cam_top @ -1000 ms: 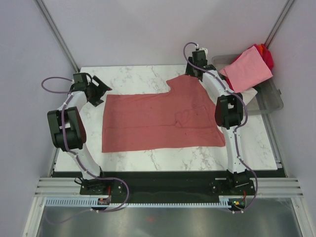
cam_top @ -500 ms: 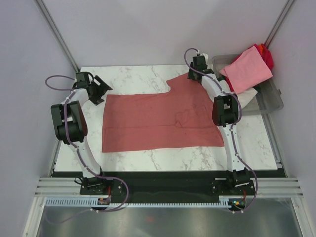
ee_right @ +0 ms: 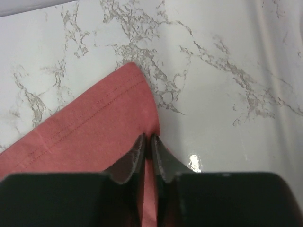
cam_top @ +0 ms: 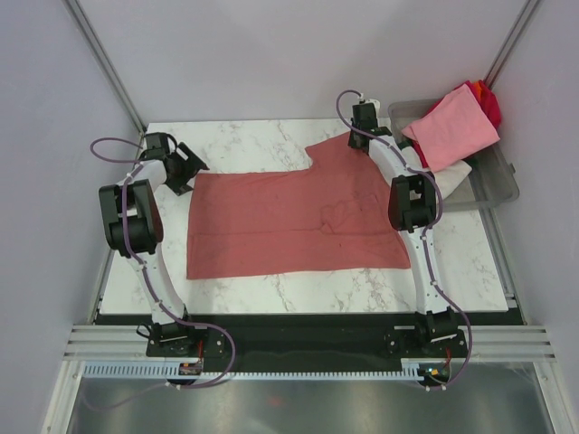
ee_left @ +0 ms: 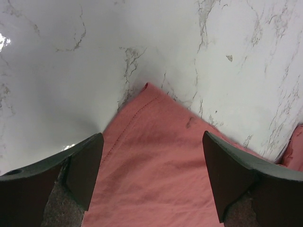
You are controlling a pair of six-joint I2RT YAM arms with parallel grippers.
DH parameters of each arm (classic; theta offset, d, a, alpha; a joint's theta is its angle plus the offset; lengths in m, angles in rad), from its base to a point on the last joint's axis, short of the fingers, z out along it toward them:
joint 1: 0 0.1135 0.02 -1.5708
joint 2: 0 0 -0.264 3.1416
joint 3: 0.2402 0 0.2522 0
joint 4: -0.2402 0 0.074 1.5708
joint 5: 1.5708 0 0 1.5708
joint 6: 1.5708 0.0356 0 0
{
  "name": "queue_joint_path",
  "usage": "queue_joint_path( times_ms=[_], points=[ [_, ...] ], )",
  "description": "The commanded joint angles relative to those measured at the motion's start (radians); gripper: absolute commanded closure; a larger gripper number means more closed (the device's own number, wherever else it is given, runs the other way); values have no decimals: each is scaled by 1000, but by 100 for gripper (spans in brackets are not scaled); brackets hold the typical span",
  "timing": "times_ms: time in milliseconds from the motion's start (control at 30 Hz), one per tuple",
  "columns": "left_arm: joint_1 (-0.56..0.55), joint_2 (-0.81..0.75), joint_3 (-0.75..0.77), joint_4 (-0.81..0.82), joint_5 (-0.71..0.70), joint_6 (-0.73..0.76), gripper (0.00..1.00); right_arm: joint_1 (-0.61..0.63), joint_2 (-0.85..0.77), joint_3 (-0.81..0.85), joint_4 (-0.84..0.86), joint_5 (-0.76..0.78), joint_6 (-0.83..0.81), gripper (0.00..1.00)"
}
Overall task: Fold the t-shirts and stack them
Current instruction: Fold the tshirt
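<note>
On the marble table [cam_top: 253,136], a dusty brick-red t-shirt [cam_top: 298,221] lies spread flat between two robot arms.
At its far-right sleeve corner the right gripper [ee_right: 147,147] is pinched tight on the hem. At the far-left corner the left gripper [ee_left: 151,158] hangs with jaws wide apart, cloth between them. The fabric looks light and limp and would likely sag, so matching corner hems seem the best holds.

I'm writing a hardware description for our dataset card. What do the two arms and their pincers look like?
The left arm and right arm have white links joined by bulky black joint housings, each trailed by a looping purple cable. The left pincer and right pincer have dark, flat fingers tapering to the tips. No markings are visible.
</note>
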Motion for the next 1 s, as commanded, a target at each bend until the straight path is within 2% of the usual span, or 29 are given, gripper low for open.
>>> queue_joint_path(
  times_ms=[0, 67, 167, 500, 767, 967],
  points=[
    [-3, 13, 49, -18, -22, 44, 8, 4, 17, 34, -9, 3, -7, 86],
    [-4, 17, 46, -16, -20, 44, 8, 4, 9, 33, -9, 5, -6, 96],
    [-4, 34, 53, -16, -20, 47, 9, 4, -6, 16, -3, 14, -6, 100],
    [-4, 88, 96, -21, -17, 58, 22, 3, -46, -39, 21, 14, -7, 100],
    [-10, 143, 150, -64, -8, 67, 22, 3, -58, -53, 34, -5, 0, 100],
    [-13, 154, 188, -95, -52, 72, 27, 3, -66, -62, 37, -8, 0, 100]
  ],
)
